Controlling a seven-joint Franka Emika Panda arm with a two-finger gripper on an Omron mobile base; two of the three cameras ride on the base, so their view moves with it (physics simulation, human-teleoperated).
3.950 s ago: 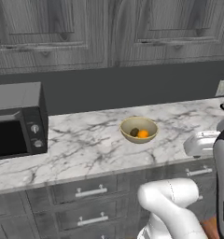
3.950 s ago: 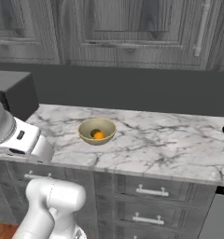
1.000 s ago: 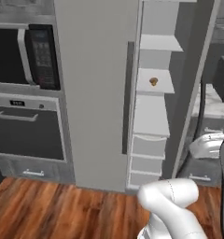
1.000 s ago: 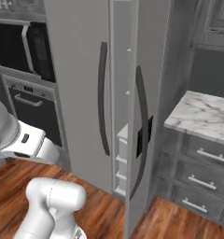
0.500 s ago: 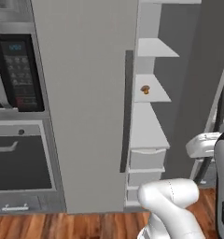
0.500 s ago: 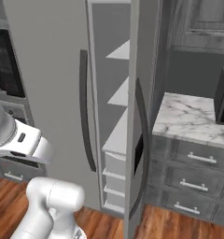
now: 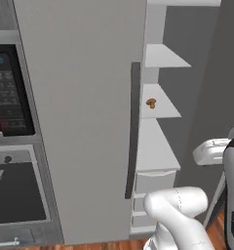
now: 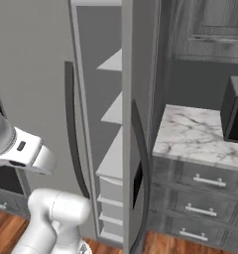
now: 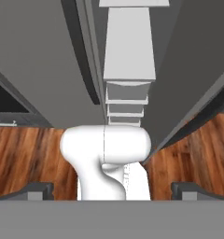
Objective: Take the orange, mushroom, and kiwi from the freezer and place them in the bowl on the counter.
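On the freezer point(image 7: 89, 97) shelf the mushroom point(image 7: 151, 103) waits unpicked; my hand point(image 9: 112, 191) is wide open, empty.

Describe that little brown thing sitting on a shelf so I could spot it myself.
Find the tall grey freezer with its door open beside the black microwave. On the second pale shelf from the top sits the mushroom, near the shelf's left edge: tiny, tan-brown, capped.

A black microwave with a keypad point(image 7: 7, 97) sits built into the wall, directly above a dark oven door point(image 7: 16, 195). Reddish-brown wooden plank floor point(image 9: 25, 158) lies below. Dark grey panelled upper cabinets point(image 8: 215, 25) hang above a black boxy appliance point(image 8: 235, 116).
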